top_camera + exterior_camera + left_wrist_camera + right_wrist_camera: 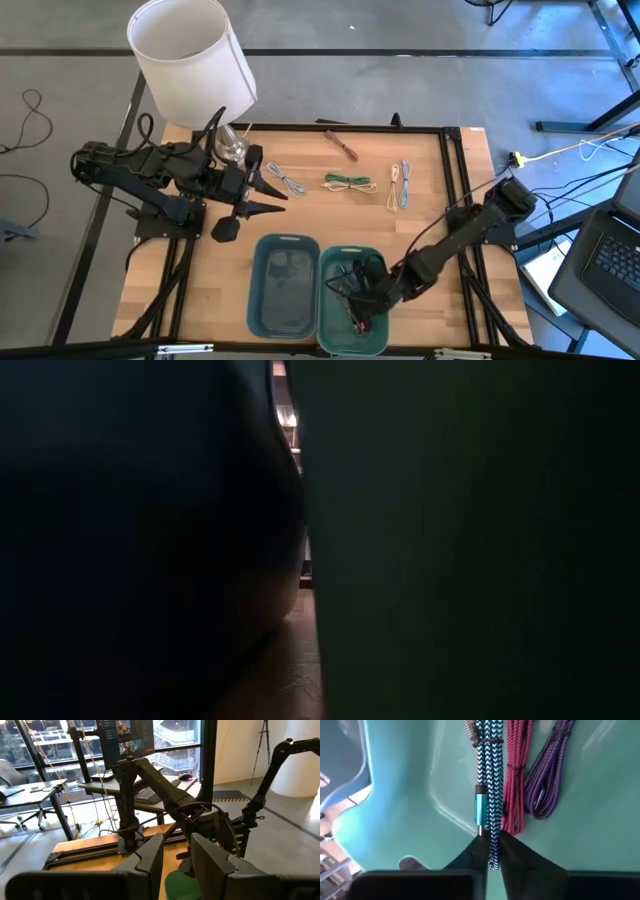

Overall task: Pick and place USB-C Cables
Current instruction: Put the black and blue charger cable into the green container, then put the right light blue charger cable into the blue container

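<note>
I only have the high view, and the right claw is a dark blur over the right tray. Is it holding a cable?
Observer: Yes. The right wrist view shows a blue and white braided cable pinched between the fingertips of the right claw, over the teal tray.
Operator: Anything already in that tray?
Observer: A red cable and a purple cable lie bundled beside the blue one.
Operator: And the left claw?
Observer: The left wrist view shows the left claw with its fingers apart and nothing between them.
</note>
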### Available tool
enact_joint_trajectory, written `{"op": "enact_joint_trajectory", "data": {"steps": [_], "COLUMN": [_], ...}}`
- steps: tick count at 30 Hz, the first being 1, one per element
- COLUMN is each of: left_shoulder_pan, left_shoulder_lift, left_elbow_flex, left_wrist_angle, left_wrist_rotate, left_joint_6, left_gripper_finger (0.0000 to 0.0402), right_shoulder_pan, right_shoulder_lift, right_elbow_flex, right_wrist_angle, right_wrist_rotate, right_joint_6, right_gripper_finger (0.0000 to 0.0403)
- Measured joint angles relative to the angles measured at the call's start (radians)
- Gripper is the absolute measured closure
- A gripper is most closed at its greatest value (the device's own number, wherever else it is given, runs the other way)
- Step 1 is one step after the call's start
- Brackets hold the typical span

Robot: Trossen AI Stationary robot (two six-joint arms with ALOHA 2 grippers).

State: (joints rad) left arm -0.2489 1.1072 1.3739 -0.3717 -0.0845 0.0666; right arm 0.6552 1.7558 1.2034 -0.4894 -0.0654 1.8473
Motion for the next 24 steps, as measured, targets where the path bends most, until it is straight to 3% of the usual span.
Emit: {"op": "enact_joint_trajectory", "data": {"steps": [9, 15, 18, 24], "left_shoulder_pan": [0.0, 0.0, 0.0, 0.0], "left_shoulder_lift": [0.0, 0.0, 0.0, 0.0], "left_elbow_flex": [0.0, 0.0, 0.0, 0.0], "left_wrist_angle": [-0.007, -0.016, -0.033, -0.028], "left_wrist_rotate": [0.0, 0.0, 0.0, 0.025], "left_joint_6": [0.008, 0.008, 0.004, -0.001], "left_gripper_finger": [0.0309, 0.0309, 0.0309, 0.0309], "right_shoulder_pan": [0.0, -0.003, -0.005, -0.029], "right_shoulder_lift": [-0.005, -0.013, -0.032, -0.041], "right_elbow_flex": [0.001, 0.118, 0.256, 0.575], "right_wrist_angle": [0.026, -0.041, -0.266, -0.892], "right_wrist_rotate": [-0.017, 0.222, 0.375, 0.735], "right_joint_6": [-0.054, -0.183, -0.249, -0.255], "right_gripper_finger": [0.0256, 0.0236, 0.0235, 0.0234]}}
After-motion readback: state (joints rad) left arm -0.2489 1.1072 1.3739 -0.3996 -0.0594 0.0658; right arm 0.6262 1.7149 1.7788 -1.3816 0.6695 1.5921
